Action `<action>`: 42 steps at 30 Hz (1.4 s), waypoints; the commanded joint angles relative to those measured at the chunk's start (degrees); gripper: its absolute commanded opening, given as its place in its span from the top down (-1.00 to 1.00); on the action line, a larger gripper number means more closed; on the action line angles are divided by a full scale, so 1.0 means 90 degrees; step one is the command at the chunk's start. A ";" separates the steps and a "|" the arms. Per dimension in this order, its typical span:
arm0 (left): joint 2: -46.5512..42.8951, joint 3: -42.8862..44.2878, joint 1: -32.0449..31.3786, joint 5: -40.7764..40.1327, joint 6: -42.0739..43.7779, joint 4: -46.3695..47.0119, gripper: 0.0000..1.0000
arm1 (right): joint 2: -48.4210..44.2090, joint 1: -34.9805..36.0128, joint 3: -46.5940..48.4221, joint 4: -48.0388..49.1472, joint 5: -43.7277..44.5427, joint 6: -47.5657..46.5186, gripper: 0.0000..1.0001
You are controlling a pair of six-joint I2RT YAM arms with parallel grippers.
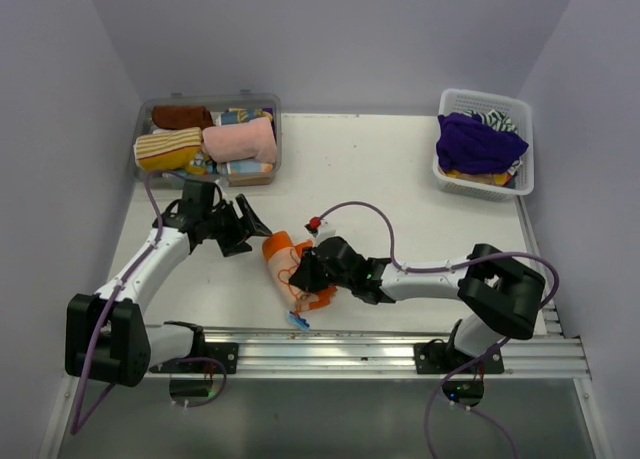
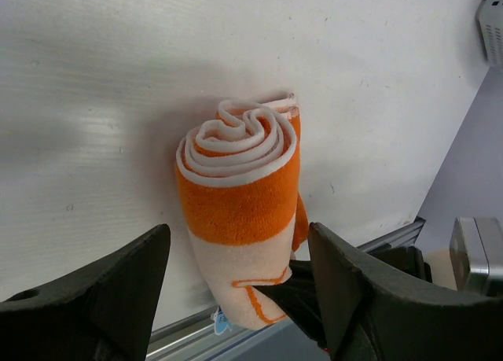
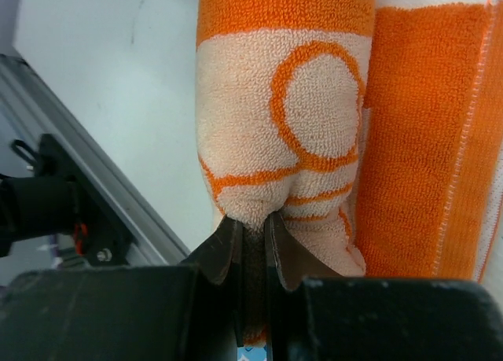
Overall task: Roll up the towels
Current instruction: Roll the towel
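Note:
An orange-and-cream towel [image 1: 292, 269] lies rolled on the table near the front rail. The left wrist view shows its spiral end [image 2: 240, 149]. My right gripper [image 1: 308, 273] is shut, pinching a fold of this towel's cream cloth [image 3: 267, 156] between its fingertips [image 3: 253, 227]. My left gripper [image 1: 243, 227] is open and empty, just left of and behind the roll, with the roll between its fingers [image 2: 118, 286] in its wrist view. More rolled towels, striped yellow [image 1: 167, 148] and pink [image 1: 240, 139], lie in the bin. A purple towel [image 1: 480, 142] lies in the basket.
A clear bin [image 1: 262, 105] of rolled towels stands at the back left. A white basket [image 1: 523, 114] with loose towels stands at the back right. A metal rail [image 1: 380, 341] runs along the front edge. Grey walls close in on both sides.

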 commanded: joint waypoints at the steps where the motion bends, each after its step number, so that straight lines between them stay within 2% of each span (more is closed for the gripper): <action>1: -0.0262 0.0069 0.0030 0.0079 0.0253 -0.0111 -0.50 | 0.0011 -0.0375 -0.0672 0.0976 -0.1394 0.1029 1.00; 7: -0.0263 -0.0174 -0.0077 0.0284 0.0342 -0.0004 -0.50 | 0.0440 -0.0913 -0.1404 0.2392 -0.2275 0.1634 1.00; 12: -0.0078 -0.0380 -0.0457 0.0450 0.0176 0.0443 -0.62 | 0.0782 -0.1401 -0.1796 0.3603 -0.3152 0.2036 1.00; 18: 0.0450 -0.0605 -0.1014 0.0587 -0.0224 0.1264 -0.67 | 0.1310 -0.1616 -0.1933 0.4345 -0.3760 0.2192 1.00; 23: 0.0889 -0.0673 -0.1200 0.0695 -0.0430 0.1744 -0.62 | 0.1408 -0.1694 -0.2002 0.4415 -0.3848 0.2163 1.00; 26: 0.1133 -0.0654 -0.1259 0.0695 -0.0449 0.1880 -0.41 | 0.1224 -0.1704 -0.1797 0.3822 -0.3839 0.1891 0.97; 27: 0.1182 -0.0644 -0.1278 0.0704 -0.0449 0.1900 -0.34 | 0.1106 -0.1704 -0.1700 0.3075 -0.3781 0.1590 0.67; 28: 0.1250 -0.0634 -0.1288 0.0714 -0.0440 0.1900 -0.19 | 0.0950 -0.1714 -0.1496 0.2633 -0.3703 0.1384 0.54; 29: 0.1261 -0.0634 -0.1298 0.0704 -0.0440 0.1900 -0.13 | 0.0775 -0.1704 -0.1397 0.2184 -0.3480 0.1169 0.39; 30: 0.1251 -0.0634 -0.1298 0.0695 -0.0440 0.1891 -0.05 | 0.0347 -0.1704 -0.1290 0.1174 -0.3284 0.0712 0.22; 31: 0.1261 -0.0634 -0.1298 0.0675 -0.0420 0.1881 0.04 | 0.0121 -0.1695 -0.1057 0.0670 -0.3108 0.0476 -0.05; 33: 0.1271 -0.0624 -0.1298 0.0655 -0.0391 0.1813 0.11 | -0.0531 -0.1704 -0.0821 -0.0693 -0.2512 -0.0148 -0.23; 34: 0.1261 -0.0624 -0.1298 0.0646 -0.0381 0.1803 0.21 | -0.0739 -0.1714 -0.0665 -0.1030 -0.2356 -0.0297 -0.32; 35: 0.1261 -0.0624 -0.1298 0.0646 -0.0381 0.1783 0.22 | -0.0973 -0.1714 -0.0586 -0.1353 -0.2142 -0.0443 -0.39; 36: 0.1271 -0.0634 -0.1298 0.0646 -0.0381 0.1773 0.23 | -0.1169 -0.1714 -0.0537 -0.1888 -0.1840 -0.0638 -0.42; 39: 0.1251 -0.0673 -0.1298 0.0646 -0.0391 0.1764 0.28 | -0.1814 -0.1743 -0.0439 -0.2516 -0.1351 -0.0835 -0.44; 42: 0.1232 -0.0683 -0.1298 0.0655 -0.0391 0.1764 0.29 | -0.2137 -0.1743 -0.0575 -0.2722 -0.1144 -0.0835 -0.28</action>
